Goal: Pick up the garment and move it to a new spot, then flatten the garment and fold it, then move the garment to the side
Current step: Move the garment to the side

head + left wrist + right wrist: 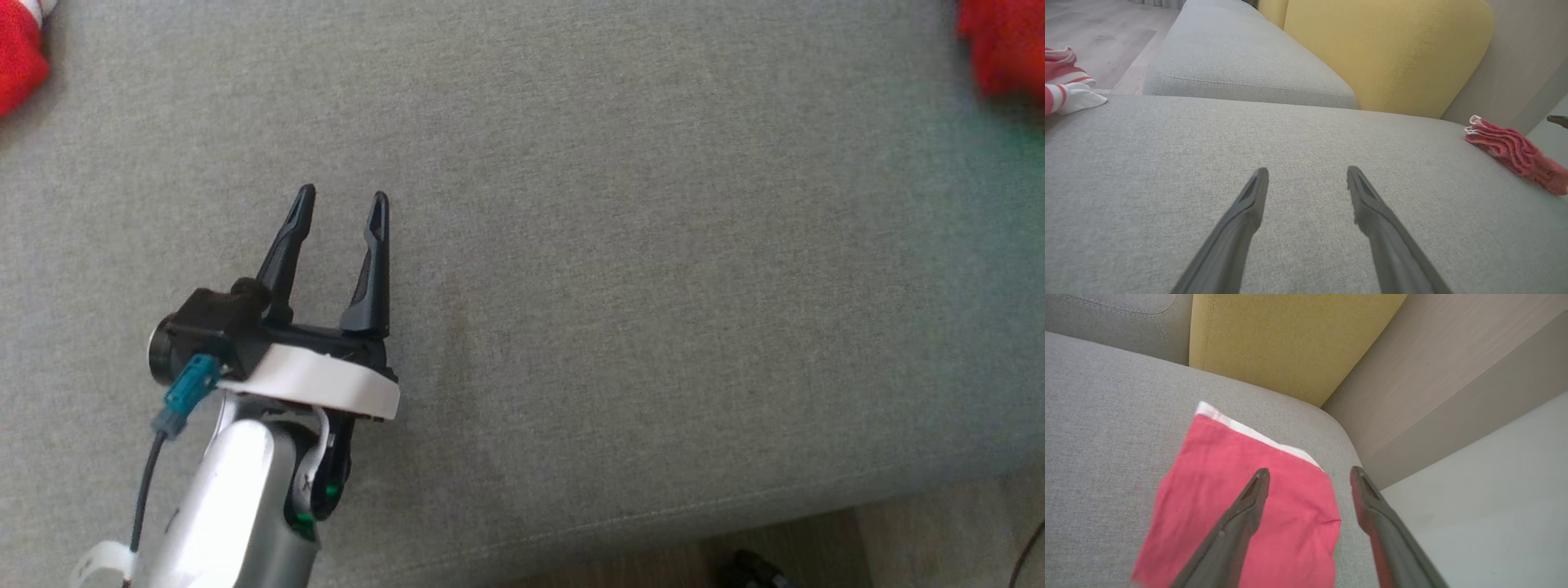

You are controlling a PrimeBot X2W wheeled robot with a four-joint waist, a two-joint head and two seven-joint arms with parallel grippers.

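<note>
Two hands wide open, empty — left hand (343,193) over sofa (653,245) | right hand (1309,471) above folded garment (1294,506) | striped cloth (1067,92) apart

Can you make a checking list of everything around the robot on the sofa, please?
Surface: grey sofa seat, smooth woven fabric.
Job's things: folded red garment, white edge, lying flat at the seat's right corner.
Clutter: red-and-white striped cloth, crumpled at the seat's left edge.
Pincers: left pincer open over the seat; right pincer open over the folded red garment, holding nothing.
Cables: black cable with teal plug on the left wrist.
Surroundings: yellow back cushion, wooden floor, wall panel.
</note>
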